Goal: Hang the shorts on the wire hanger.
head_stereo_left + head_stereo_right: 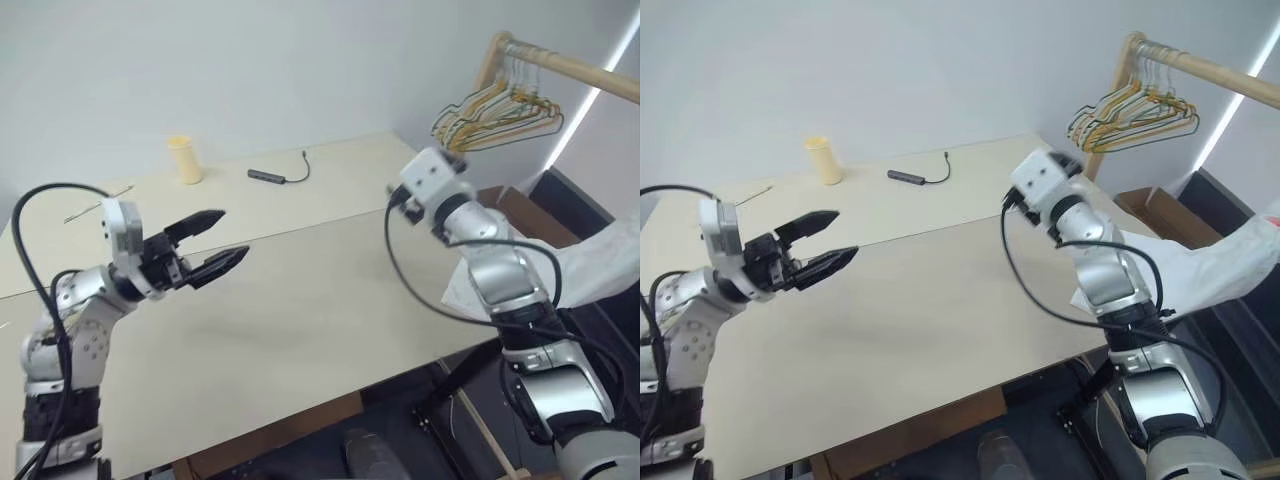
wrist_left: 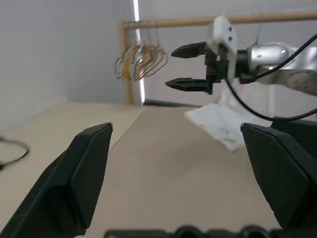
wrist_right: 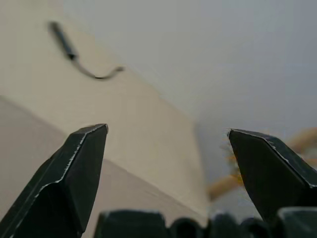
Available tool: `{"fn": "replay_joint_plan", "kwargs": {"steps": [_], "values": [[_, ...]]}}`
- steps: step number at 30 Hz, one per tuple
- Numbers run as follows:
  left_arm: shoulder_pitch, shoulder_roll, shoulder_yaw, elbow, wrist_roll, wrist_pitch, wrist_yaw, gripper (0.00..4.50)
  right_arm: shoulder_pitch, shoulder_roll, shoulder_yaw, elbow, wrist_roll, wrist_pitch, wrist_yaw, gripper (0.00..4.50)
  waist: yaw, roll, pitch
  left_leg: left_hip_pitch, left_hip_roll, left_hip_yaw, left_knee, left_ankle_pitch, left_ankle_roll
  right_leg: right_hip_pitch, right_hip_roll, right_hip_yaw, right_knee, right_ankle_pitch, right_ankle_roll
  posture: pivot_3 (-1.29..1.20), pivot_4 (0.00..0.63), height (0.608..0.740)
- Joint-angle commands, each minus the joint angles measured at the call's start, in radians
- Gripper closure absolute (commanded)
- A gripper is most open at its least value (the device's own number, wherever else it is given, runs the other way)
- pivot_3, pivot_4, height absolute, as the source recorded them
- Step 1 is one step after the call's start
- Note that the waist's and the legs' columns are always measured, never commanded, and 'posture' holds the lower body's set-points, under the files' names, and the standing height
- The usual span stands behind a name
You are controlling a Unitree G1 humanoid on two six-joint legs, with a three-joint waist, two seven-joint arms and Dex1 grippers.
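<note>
the shorts (image 1: 600, 262) lie draped over the right-hand edge of the desk (image 1: 300, 310), a white heap partly behind the right arm, with a little of the cloth resting on the desk's corner and the rest hanging off past it. a thin straight stick (image 1: 98, 207) lies flat at the far left of the desk, well apart from the shorts, with the whole desk top between them. also on the desk, along its far edge, stand a yellow cup (image 1: 186, 159) and, nearer the middle, a small dark stick with a cable (image 1: 280, 175). beyond the desk's far right corner a wooden rail (image 1: 560, 65) carries a bunch of yellow and dark hangers (image 1: 495, 115). the left tool (image 1: 212, 245) hovers over the desk's left part, released, fingers spread and grasping nothing. the right tool (image 2: 185, 67) hangs above the desk's right part, near the shorts, likewise released and empty, its arm standing between the desk's middle and the cloth.
</note>
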Motion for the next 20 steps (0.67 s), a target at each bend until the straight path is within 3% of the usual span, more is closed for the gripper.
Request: {"fn": "replay_joint_plan", "kwargs": {"steps": [1,13,20], "values": [[0.072,0.024,0.041,-0.081,0.019,-0.013,0.035,0.0,0.01,-0.018,0.031,-0.07,0.015,-0.057,0.136,0.02,0.028,-0.001,0.0,0.0,0.0,0.0,0.0,0.0,0.0,0.0,-0.001,0.0,0.0,0.0,0.0,-0.07,0.0,0.74],[0.28,-0.012,0.062,-0.229,0.027,-0.006,0.17,0.0,0.053,-0.006,0.086,-0.058,-0.02,-0.105,0.304,0.02,0.222,-0.003,0.002,0.0,0.001,0.002,0.0,0.0,-0.001,-0.004,0.0,-0.003,0.001,0.001,-0.004,0.05,0.0,0.74],[0.291,-0.003,0.061,-0.237,0.023,0.004,0.179,0.0,0.055,0.003,0.095,-0.044,-0.048,-0.127,0.321,0.02,0.261,-0.003,0.002,0.0,0.0,0.003,0.0,0.0,-0.001,-0.004,0.002,-0.003,0.001,0.001,-0.006,0.05,0.0,0.74]]}}
